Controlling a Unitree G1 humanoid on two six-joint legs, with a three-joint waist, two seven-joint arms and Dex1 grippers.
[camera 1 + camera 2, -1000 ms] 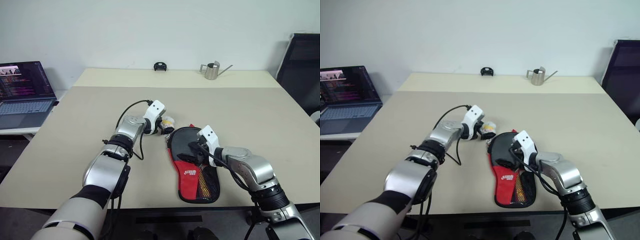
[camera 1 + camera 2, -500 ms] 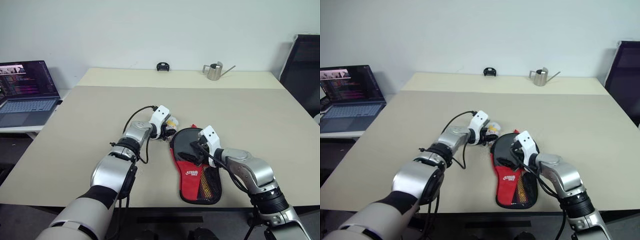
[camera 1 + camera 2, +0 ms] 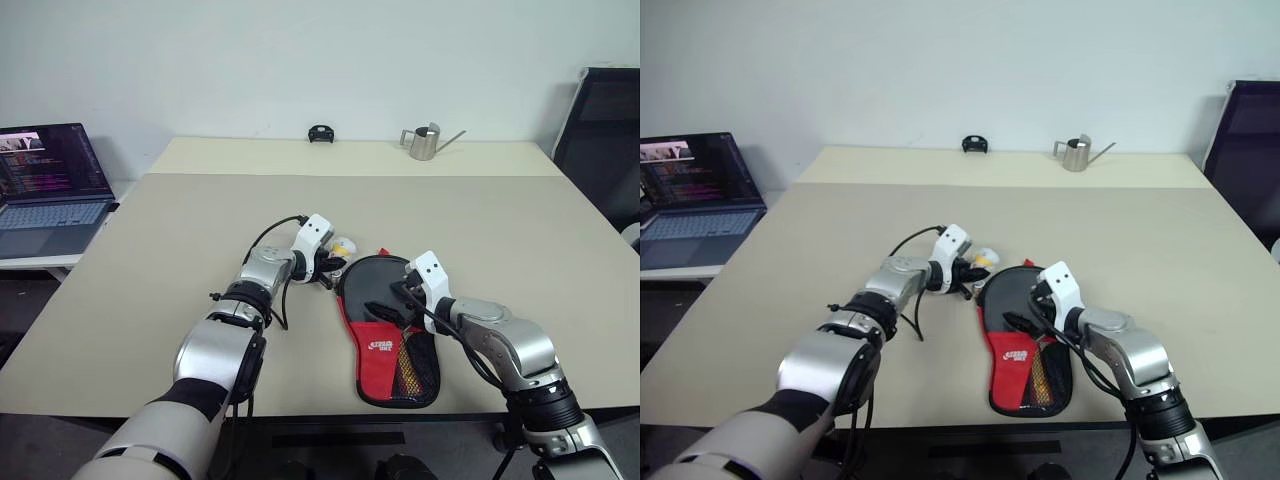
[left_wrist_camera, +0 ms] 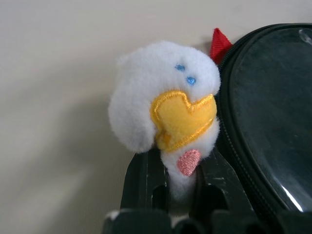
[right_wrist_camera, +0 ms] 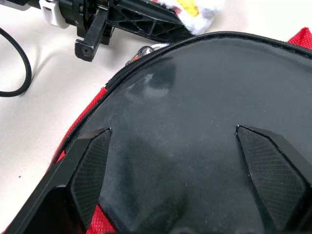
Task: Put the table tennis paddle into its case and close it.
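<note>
The case [image 3: 385, 330] lies flat near the table's front edge. Its round black head points away from me, and its red panel and mesh pocket face me. The paddle is hidden; a wood-coloured strip shows through the mesh [image 3: 410, 372]. A small white plush duck [image 4: 165, 107] with a yellow beak sits at the head's zipper edge [image 4: 229, 126]. My left gripper [image 4: 179, 165] is shut on the duck's lower part. My right gripper [image 5: 171, 129] is open, fingertips [image 5: 92, 161] spread wide over the glossy black head.
An open laptop [image 3: 50, 185] stands on a side table at the left. At the table's far edge are a metal watering can [image 3: 425, 142] and a small black object [image 3: 320, 133]. A black chair [image 3: 605, 130] is at the right. A black cable [image 3: 268, 232] loops off my left wrist.
My left gripper has shut on the plush duck, which it stood open around before. The right gripper stays open over the case's head.
</note>
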